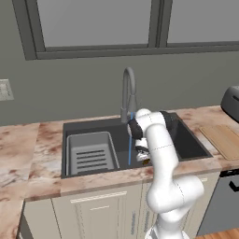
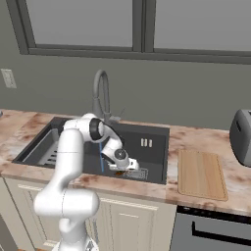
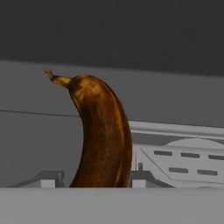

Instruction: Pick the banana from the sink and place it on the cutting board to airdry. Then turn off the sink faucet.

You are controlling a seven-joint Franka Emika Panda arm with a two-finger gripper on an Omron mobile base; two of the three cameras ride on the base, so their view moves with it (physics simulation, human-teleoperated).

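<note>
The gripper (image 2: 119,171) is lowered into the sink (image 2: 153,158), at the lower middle of the right base view, next to the drain grate (image 2: 138,173). In the hand view the banana (image 3: 101,139) rises in the centre of the frame, directly between the two finger tips, which stand close at its sides. It seems that the jaws are being closed on it, but whether a firm hold is already reached cannot be told. The closing should be finished before any lifting, with the fruit kept centred. Water is running from the sink faucet (image 1: 128,91) in a thin blue stream. The cutting board (image 2: 200,173) is seen at the right, well apart from the basin.
</note>
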